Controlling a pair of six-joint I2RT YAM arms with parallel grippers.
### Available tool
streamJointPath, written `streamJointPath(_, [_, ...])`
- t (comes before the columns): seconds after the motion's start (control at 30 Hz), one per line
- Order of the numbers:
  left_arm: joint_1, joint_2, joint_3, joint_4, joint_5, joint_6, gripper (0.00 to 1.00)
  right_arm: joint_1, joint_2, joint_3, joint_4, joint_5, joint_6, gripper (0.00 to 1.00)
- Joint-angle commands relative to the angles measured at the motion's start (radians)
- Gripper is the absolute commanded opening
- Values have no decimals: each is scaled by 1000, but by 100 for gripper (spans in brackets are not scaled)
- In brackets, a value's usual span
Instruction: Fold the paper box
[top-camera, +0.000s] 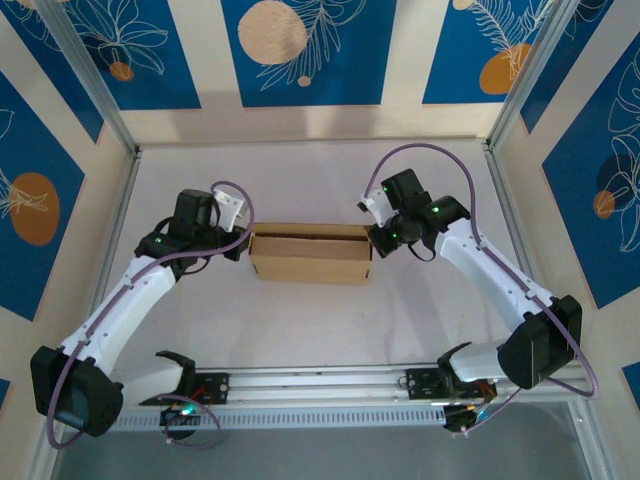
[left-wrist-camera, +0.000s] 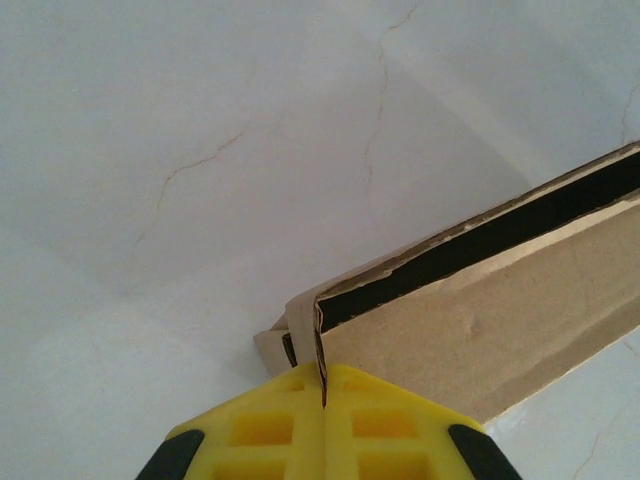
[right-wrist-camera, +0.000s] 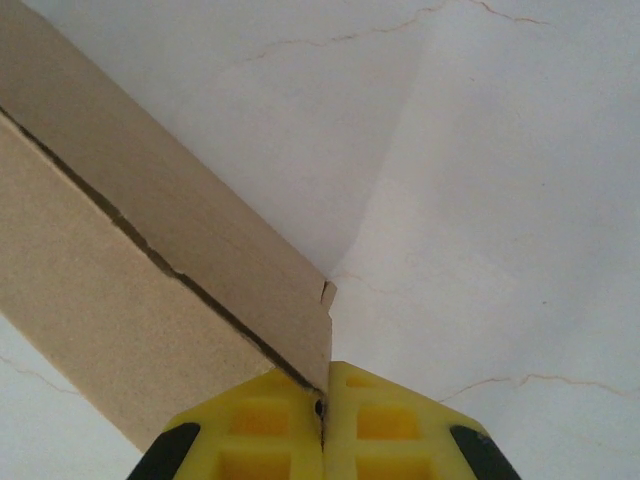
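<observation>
The paper box (top-camera: 310, 254) is plain brown cardboard, folded into a shallow rectangular shape at the middle of the white table. My left gripper (top-camera: 241, 243) is at its left end. In the left wrist view, that gripper (left-wrist-camera: 324, 388) is shut on the box's corner edge, with the paper box (left-wrist-camera: 480, 320) running off to the right and a dark gap under its top panel. My right gripper (top-camera: 375, 238) is at the right end. In the right wrist view, it (right-wrist-camera: 323, 400) is shut on the end wall of the paper box (right-wrist-camera: 120, 300).
White table (top-camera: 310, 330) with metal frame rails along the left (top-camera: 110, 230) and right (top-camera: 520, 220) sides. Blue patterned walls stand behind and beside. A rail with the arm bases (top-camera: 320, 385) runs along the near edge.
</observation>
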Motion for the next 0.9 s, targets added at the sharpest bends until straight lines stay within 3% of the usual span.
streamJointPath(0.0, [-11,-12,-17,48,106,-39,0,31,16,50,20,-41,96,0])
streamJointPath(0.47, [-22,-62,-66,99,76,-121,0,71,62,116,-39,75,371,0])
streamJointPath(0.87, [-39,-80,-68,110,64,-166,0,64,25,78,34,-6,538,0])
